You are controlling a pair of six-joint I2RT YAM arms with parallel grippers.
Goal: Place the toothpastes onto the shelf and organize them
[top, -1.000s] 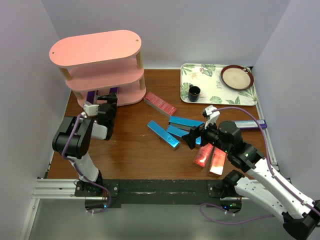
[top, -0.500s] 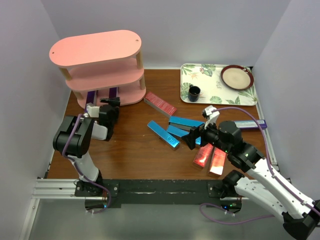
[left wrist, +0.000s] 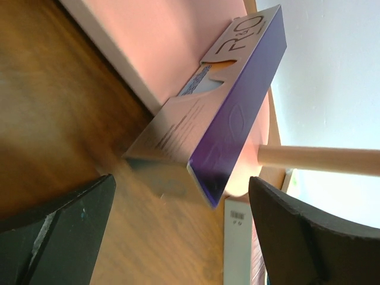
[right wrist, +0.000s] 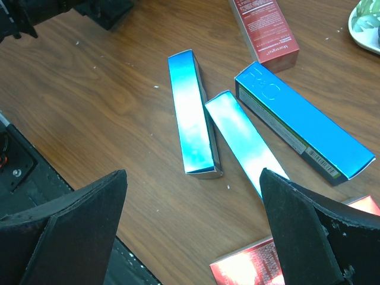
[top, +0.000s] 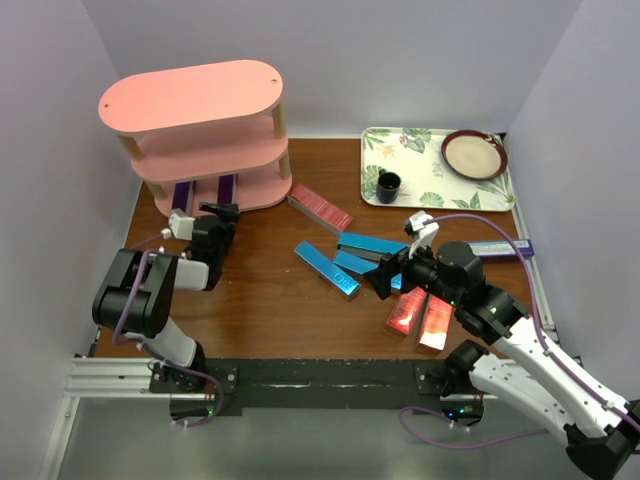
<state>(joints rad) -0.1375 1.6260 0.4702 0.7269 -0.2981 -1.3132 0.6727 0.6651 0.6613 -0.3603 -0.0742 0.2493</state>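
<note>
The pink shelf point(top: 190, 130) stands at the back left, with two purple toothpastes point(top: 181, 193) point(top: 226, 187) lying on its bottom board. My left gripper point(top: 222, 212) is open just in front of them, holding nothing. In its wrist view one purple carton point(left wrist: 237, 113) pokes out over the board's edge, apart from my open left gripper point(left wrist: 184, 237). Three blue cartons point(top: 327, 268) point(top: 355, 263) point(top: 372, 243) lie mid-table. My right gripper point(top: 385, 278) hovers open beside them. Its wrist view shows my right gripper point(right wrist: 193, 237) above bare wood near the blue cartons point(right wrist: 190, 113).
One red carton point(top: 320, 207) lies near the shelf and two red cartons point(top: 405, 312) point(top: 436, 322) lie under my right arm. A pale carton point(top: 500, 249) sits at the far right. The floral tray point(top: 437, 170) holds a plate point(top: 474, 154) and a dark cup point(top: 388, 184).
My left arm has drawn back from the shelf toward the near left, its gripper still open. The right arm and the cartons have not moved.
</note>
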